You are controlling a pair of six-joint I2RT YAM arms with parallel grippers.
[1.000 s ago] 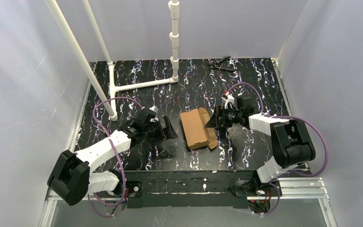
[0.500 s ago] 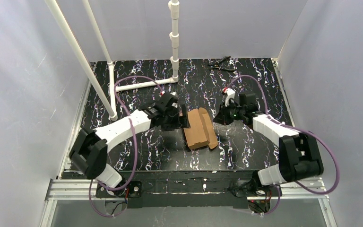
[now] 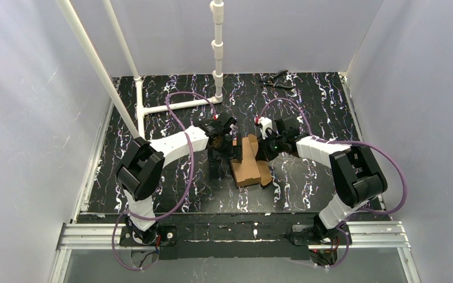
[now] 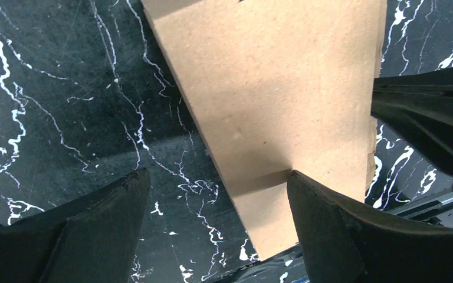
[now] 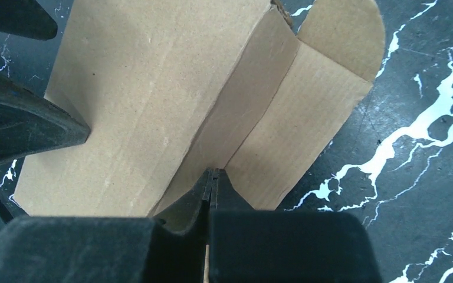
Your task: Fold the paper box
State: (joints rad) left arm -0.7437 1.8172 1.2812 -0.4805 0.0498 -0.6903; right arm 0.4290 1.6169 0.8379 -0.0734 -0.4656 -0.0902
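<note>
A black marbled bench (image 3: 307,94) carries both arms. The left arm (image 3: 177,143) and right arm (image 3: 321,148) reach inward to the centre, where the paper box (image 3: 248,170) lies partly folded. The left tool (image 4: 212,177) points down, spread across the box's left edge. The right tool (image 5: 212,177) is pressed together, touching a cardboard crease.

1 overhead, 2 close wrist cameras share the paper box (image 3: 248,170).

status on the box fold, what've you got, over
Left gripper open, straddling the paper box edge. Right gripper shut, touching the box at a crease, one panel folded outward. Nothing blocking the fold in view.
</note>
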